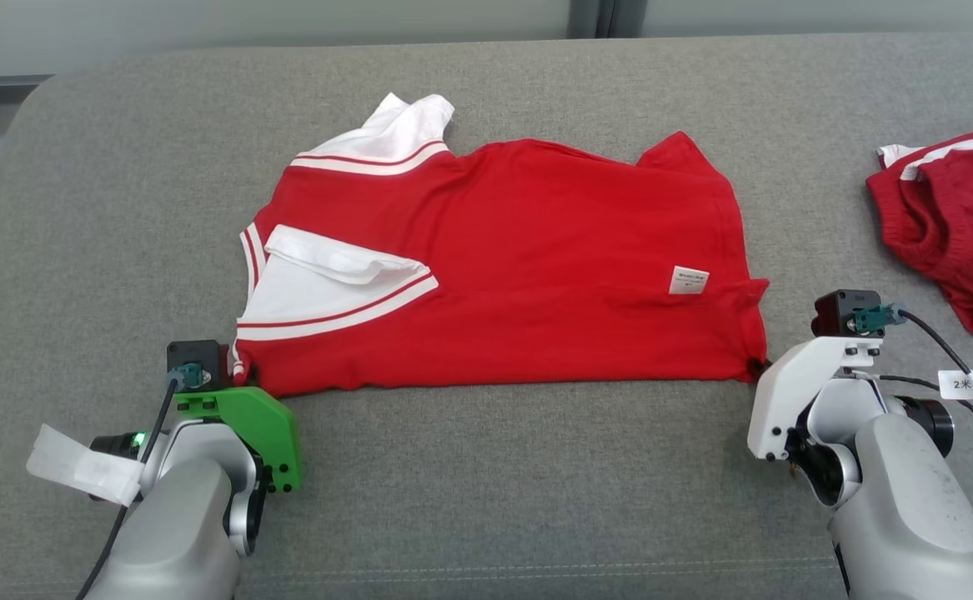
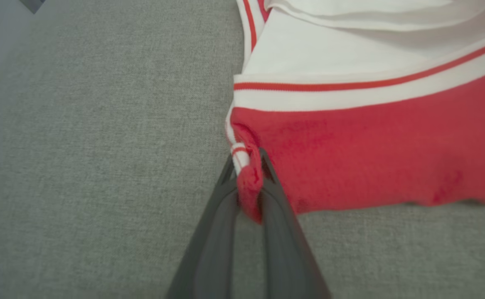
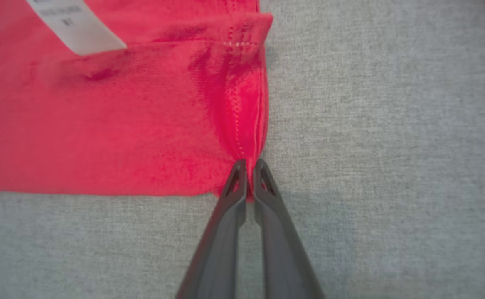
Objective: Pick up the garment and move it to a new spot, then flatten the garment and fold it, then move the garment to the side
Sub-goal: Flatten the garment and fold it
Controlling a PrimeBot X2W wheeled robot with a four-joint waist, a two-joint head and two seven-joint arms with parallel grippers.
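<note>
Head view shows the red garment [image 1: 519,267] spread on the grey cushion [image 1: 486,483], centred between the arms. Its white-trimmed collar and sleeves lie to the left and its white label [image 1: 689,280] near the right edge. A second red garment [image 1: 953,225] lies well apart at the far right.

In the left wrist view, the left gripper [image 2: 248,168] is pinched on the garment's near-left corner, with a nub of red-and-white cloth bunched between its fingers. In the right wrist view, the right gripper [image 3: 249,166] is pinched on the near-right hem corner, its jaws almost touching.

With both near corners held and the cloth mostly flat, this looks like the start of a smoothing pull. The next move calls for pulling both corners evenly to flatten the near edge before letting go, keeping the cloth taut between the arms so neither corner slips.
</note>
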